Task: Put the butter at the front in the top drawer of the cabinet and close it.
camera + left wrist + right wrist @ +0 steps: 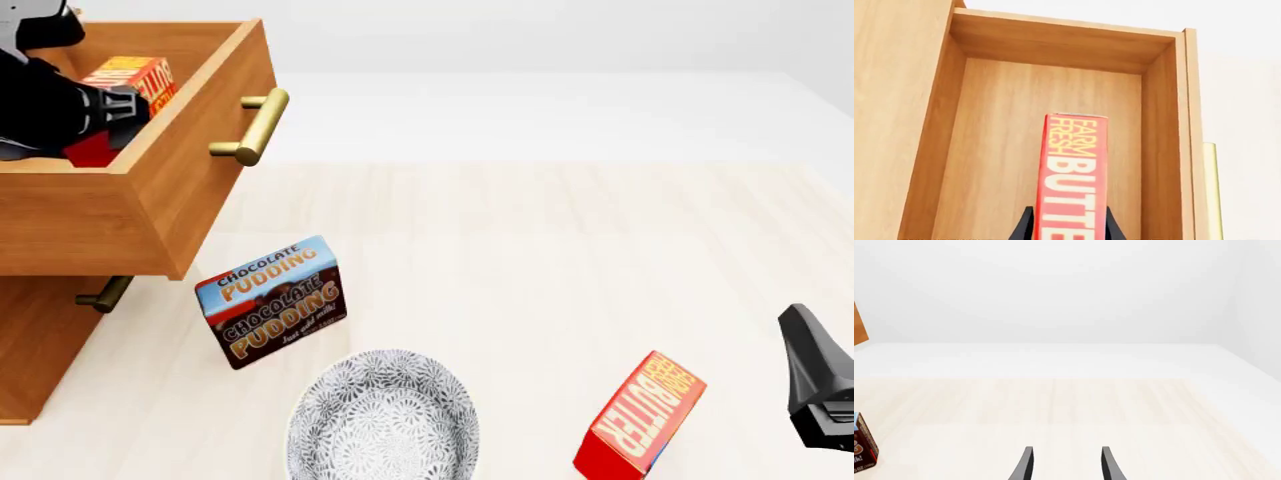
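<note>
1. Presently, our left hand (1067, 225) grips the butter (1073, 175) lying flat inside the top drawer (200, 150), pulled open to receive it.
2. Our right hand (1066, 465) waits spread and empty above the worktop (561, 260).

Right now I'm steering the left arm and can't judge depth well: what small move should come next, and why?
Probably lower a little, then open the left pincer. It grips the butter lying flat inside the open top drawer, and the left wrist view shows the wooden floor beyond the carton with walls on all sides, so a release should land inside.
</note>
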Motion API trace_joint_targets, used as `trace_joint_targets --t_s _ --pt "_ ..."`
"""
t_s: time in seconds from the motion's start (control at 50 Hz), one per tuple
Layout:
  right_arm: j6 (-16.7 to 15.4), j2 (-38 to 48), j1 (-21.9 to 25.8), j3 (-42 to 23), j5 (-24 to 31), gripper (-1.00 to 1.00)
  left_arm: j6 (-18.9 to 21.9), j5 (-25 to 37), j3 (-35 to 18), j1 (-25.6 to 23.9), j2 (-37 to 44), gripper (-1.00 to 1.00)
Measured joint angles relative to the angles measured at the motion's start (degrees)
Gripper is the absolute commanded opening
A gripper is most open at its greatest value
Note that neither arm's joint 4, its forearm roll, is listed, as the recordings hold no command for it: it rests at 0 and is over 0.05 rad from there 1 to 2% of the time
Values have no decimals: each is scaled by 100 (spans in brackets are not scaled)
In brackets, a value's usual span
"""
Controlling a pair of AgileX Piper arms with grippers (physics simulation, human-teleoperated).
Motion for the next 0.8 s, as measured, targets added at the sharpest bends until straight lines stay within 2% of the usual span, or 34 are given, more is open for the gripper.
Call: trace_joint_targets --t_s 0.8 --pt "0 0 0 0 0 100 260 478 -339 -6 -377 100"
